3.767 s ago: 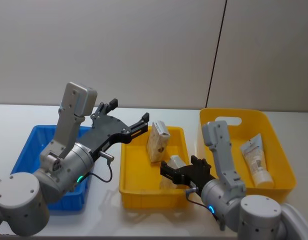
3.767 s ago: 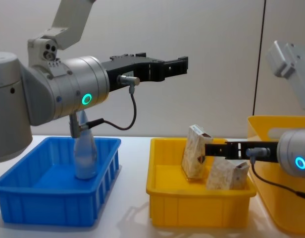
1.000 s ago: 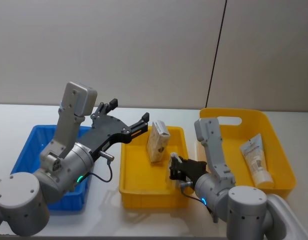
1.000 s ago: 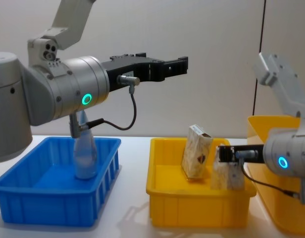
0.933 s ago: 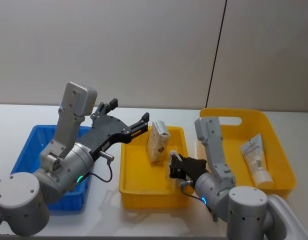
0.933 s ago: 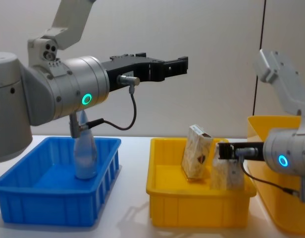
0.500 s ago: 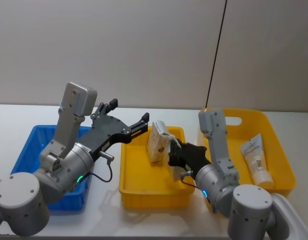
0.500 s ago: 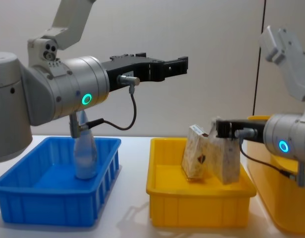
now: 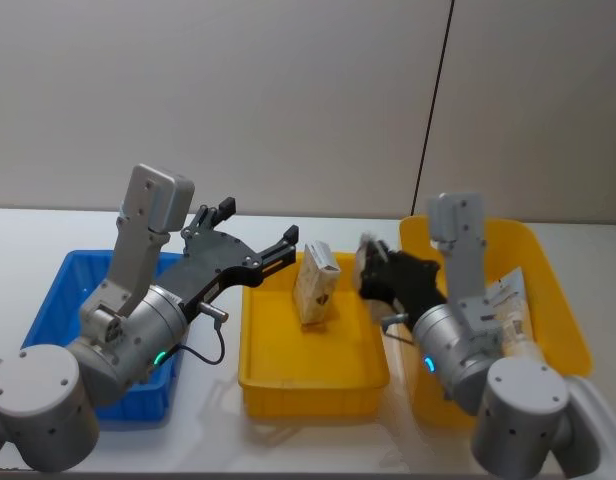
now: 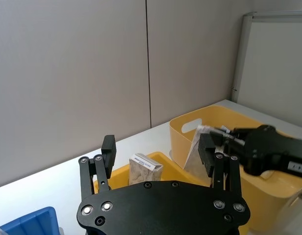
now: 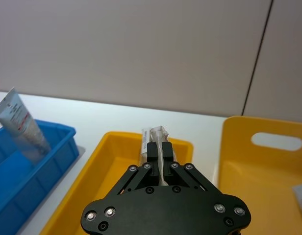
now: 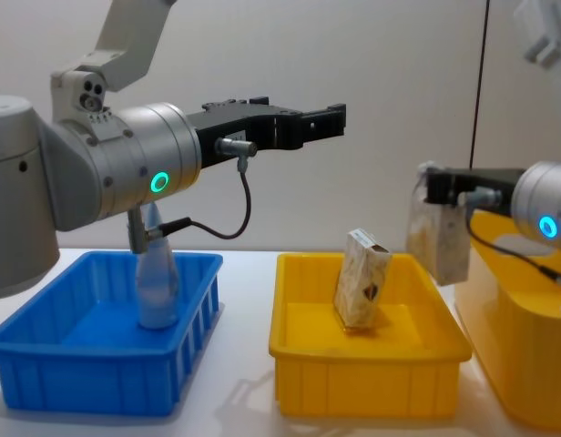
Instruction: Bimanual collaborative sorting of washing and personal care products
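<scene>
On the white bench [image 9: 18,240], the blue plastic bin [image 12: 98,346] sits farthest left and holds a pale-blue squeeze tube [image 12: 157,287] standing upright. The left hand [image 12: 303,120] hangs high above and beyond the bin's right wall, its black fingers [image 10: 108,152] spread apart and grasping nothing. Below and just right of this hand sits the small yellow plastic bin [image 12: 367,360], where one beige speckled carton with a dark emblem [image 12: 361,278] leans near the back wall; the floor before it is bare. The right hand [image 12: 435,193] is clenched on a second beige speckled carton [image 12: 437,234], lifted clear above the small bin's right rim. Right of that hand is the large yellow plastic bin [image 9: 548,260], a white tube [image 9: 513,310] lying inside, partly hidden by the arm.
</scene>
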{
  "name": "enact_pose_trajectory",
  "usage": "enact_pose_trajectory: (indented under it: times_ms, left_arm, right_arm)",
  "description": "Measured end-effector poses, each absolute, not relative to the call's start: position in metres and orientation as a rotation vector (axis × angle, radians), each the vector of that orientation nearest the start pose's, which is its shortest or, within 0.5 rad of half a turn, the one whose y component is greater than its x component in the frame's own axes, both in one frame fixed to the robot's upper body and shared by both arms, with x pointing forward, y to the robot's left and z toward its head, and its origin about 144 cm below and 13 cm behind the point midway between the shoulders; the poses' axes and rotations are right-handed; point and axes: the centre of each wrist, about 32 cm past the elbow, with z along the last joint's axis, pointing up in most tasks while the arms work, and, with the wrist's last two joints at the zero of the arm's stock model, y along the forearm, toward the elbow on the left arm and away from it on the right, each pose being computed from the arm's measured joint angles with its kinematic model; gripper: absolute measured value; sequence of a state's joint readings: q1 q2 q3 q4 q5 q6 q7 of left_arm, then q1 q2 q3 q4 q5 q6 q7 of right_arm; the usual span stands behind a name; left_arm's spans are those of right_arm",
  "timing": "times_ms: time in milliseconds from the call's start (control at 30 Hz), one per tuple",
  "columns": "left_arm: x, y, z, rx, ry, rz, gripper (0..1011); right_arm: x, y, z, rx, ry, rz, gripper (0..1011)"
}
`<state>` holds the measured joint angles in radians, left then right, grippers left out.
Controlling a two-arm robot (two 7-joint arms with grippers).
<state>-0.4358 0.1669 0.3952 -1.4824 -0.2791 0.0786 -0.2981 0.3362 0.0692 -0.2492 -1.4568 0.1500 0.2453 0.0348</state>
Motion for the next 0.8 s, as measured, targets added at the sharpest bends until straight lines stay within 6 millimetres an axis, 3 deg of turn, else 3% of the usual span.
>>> enact_pose_trajectory:
  times_ms: [800]
  left_arm:
    - [0.549, 0.157, 1.256, -0.108, -0.151, 0.891, 1001]
  right_arm:
    - [0.521, -0.216, 1.252, -0.076, -0.02, -1.528, 36]
